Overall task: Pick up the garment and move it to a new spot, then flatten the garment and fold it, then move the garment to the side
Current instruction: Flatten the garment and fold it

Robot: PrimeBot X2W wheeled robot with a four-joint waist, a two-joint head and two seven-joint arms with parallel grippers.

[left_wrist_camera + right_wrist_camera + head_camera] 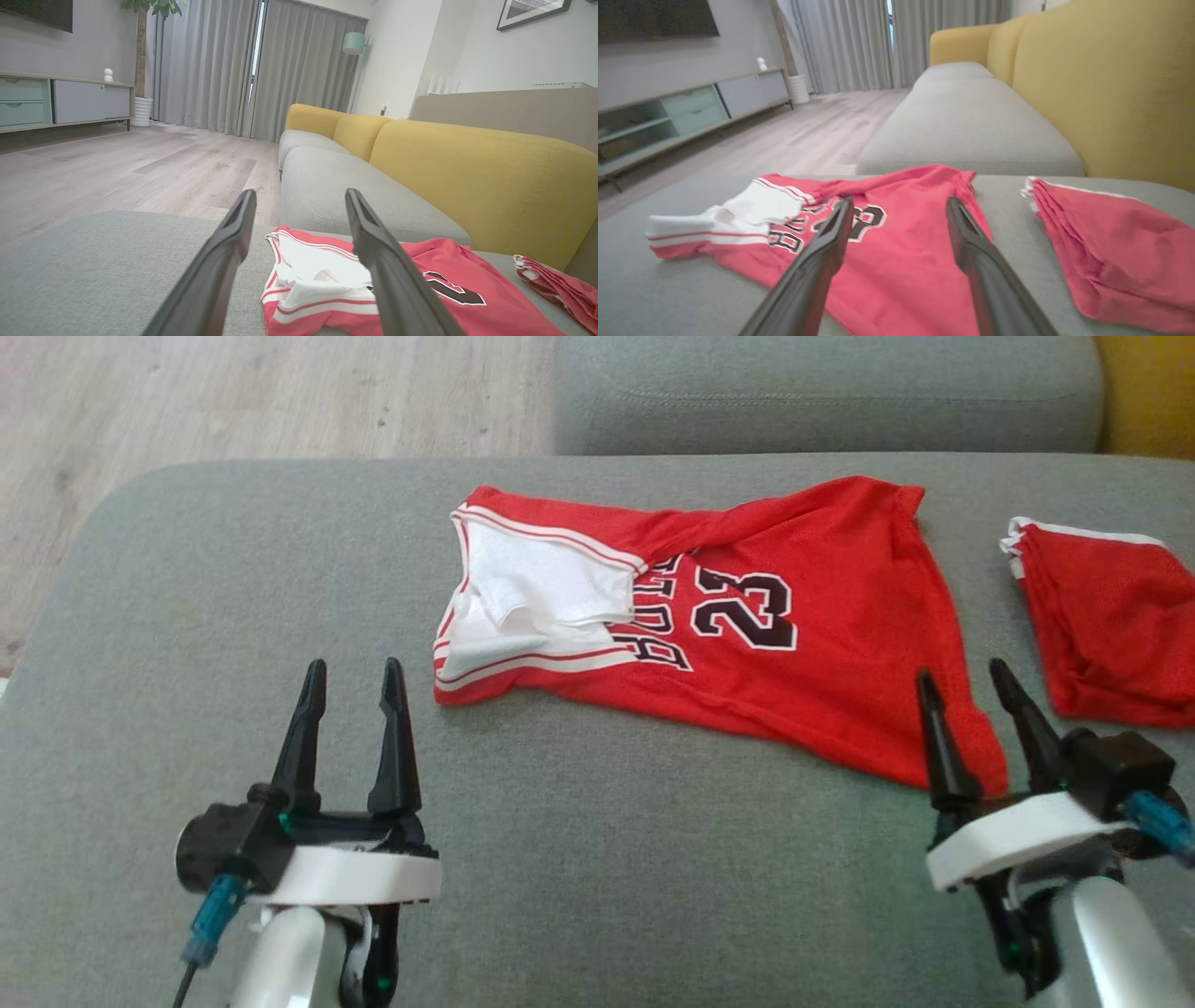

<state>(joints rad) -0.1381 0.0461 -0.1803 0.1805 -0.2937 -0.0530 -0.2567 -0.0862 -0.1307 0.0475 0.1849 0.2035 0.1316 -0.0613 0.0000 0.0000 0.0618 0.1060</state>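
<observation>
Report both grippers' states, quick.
Left gripper: open, holding nothing.
Right gripper: open, holding nothing, at the jersey's near corner.

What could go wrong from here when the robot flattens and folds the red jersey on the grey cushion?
1. The jersey lies with its white-trimmed end flipped and bunched; folding before smoothing would likely trap creases.
2. The second red garment sits close beside the open right gripper; a wide reach might snag it.
3. The jersey's far edge nears the gap behind the grey cushion; pushing could slide it in.
</observation>
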